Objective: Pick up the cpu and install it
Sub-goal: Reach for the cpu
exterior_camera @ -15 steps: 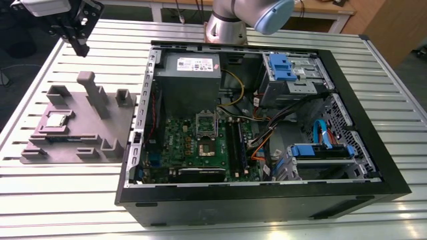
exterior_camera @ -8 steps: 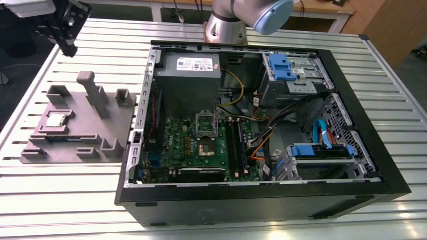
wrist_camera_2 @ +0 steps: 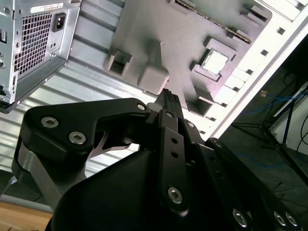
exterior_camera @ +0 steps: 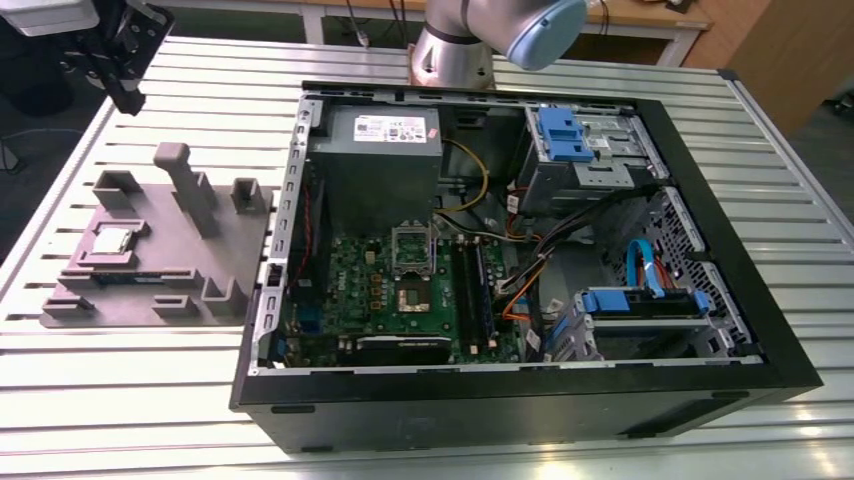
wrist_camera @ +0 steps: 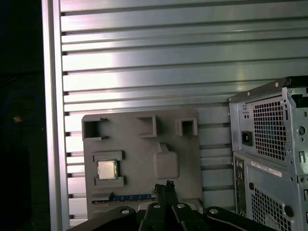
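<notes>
My gripper (wrist_camera: 163,185) hangs nearest, fingers (wrist_camera: 169,187) together, holding nothing. The cpu (wrist_camera: 107,170) sits in a pocket of the grey holder (wrist_camera: 139,163) on the tabletop (wrist_camera: 144,72), beside the computer case (wrist_camera: 269,159). I cannot read the case's white label (exterior_camera: 384,127).

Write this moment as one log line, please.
small square silver cpu: resting in grey moulded tray | black pincer: shut, empty, in the air, apart from cpu

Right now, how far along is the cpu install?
Nothing looks done: the cpu lies in its pocket on the grey tray. In hand: nothing; the gripper hangs above the tray, apart from the cpu. Left: the pickup and the install in the case.
</notes>
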You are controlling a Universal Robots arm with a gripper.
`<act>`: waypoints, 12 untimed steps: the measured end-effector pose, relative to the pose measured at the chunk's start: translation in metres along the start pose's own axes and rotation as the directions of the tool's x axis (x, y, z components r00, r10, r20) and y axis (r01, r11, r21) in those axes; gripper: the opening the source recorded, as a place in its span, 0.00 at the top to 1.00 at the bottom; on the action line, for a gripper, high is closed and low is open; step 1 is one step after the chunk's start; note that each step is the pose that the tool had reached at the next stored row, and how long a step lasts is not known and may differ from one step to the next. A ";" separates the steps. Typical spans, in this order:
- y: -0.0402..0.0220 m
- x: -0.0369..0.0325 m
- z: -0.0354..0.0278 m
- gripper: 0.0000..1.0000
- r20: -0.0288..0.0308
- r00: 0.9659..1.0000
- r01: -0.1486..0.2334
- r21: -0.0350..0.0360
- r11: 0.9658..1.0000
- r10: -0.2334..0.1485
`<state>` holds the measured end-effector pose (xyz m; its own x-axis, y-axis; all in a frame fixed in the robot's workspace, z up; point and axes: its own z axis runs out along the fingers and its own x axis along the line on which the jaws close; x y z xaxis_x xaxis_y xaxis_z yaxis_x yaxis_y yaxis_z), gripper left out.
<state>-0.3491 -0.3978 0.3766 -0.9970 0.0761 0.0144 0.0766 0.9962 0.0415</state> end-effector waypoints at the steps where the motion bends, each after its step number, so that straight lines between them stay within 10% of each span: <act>1: 0.0000 0.0000 0.0000 0.90 0.000 1.000 0.000 0.000 1.000 0.000; 12: -0.0003 0.0033 0.0002 0.90 0.000 1.000 0.000 0.000 1.000 0.000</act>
<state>-0.3524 -0.3978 0.3765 -0.9970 0.0761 0.0143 0.0766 0.9962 0.0416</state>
